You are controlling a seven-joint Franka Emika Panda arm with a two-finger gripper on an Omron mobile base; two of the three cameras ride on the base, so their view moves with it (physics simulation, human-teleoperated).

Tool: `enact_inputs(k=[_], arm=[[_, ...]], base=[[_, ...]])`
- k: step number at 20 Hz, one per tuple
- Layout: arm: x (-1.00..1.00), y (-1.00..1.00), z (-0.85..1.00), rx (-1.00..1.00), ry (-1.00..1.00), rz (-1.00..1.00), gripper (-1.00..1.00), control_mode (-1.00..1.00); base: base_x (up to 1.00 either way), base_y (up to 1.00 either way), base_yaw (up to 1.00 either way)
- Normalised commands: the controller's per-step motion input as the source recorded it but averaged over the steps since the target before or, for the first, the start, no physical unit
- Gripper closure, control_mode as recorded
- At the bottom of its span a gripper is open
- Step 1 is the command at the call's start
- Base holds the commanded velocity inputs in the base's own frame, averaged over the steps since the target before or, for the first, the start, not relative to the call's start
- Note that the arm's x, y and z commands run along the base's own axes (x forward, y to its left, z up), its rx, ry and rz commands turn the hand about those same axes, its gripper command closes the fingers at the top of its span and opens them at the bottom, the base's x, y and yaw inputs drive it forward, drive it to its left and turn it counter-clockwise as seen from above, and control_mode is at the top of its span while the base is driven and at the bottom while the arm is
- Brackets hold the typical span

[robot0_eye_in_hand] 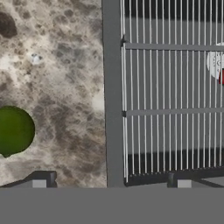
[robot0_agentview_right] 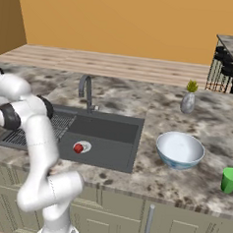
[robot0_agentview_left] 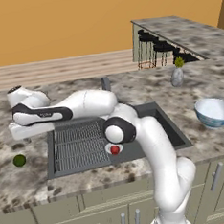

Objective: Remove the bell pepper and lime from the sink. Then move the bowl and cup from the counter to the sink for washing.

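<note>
Lime (robot0_agentview_left: 19, 160) sits on the counter (robot0_agentview_left: 24, 181) left of the sink (robot0_agentview_left: 66, 171); bell pepper (robot0_agentview_left: 115, 149) waits by the drain. Right base view: pepper on the basin floor, bowl (robot0_agentview_right: 179, 150) and cup (robot0_agentview_right: 229, 180) right. Hand view: gripper (robot0_eye_in_hand: 111, 180) released over the sink's left rim, so we should swing right and descend centred on the pepper.

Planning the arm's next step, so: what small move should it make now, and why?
Probably swing the open gripper right, over the sink toward the bell pepper. The lime already lies on the counter, while the pepper sits by the drain; bowl and cup wait.
</note>
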Motion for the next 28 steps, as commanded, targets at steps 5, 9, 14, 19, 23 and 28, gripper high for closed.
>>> enact_inputs(k=[5, 9, 14, 19, 23, 28], arm=[[-0.13, -0.52, 0.0, 0.07, -0.07, 0.0, -1.0, -1.0], [-0.13, -0.53, 0.0, 0.08, -0.05, 0.0, -1.0, -1.0], [-0.12, -0.55, 0.03, 0.07, -0.05, 0.0, -1.0, -1.0], [-0.07, -0.54, 0.11, 0.05, 0.0, 0.0, -1.0, -1.0], [-0.07, -0.55, 0.12, 0.05, 0.0, 0.0, -1.0, -1.0], [-0.03, -0.51, 0.16, 0.07, 0.0, 0.0, -1.0, -1.0]], base=[[0.0, 0.0, 0.0], [0.0, 0.0, 0.0], [0.0, 0.0, 0.0], [0.0, 0.0, 0.0], [0.0, 0.0, 0.0], [0.0, 0.0, 0.0]])
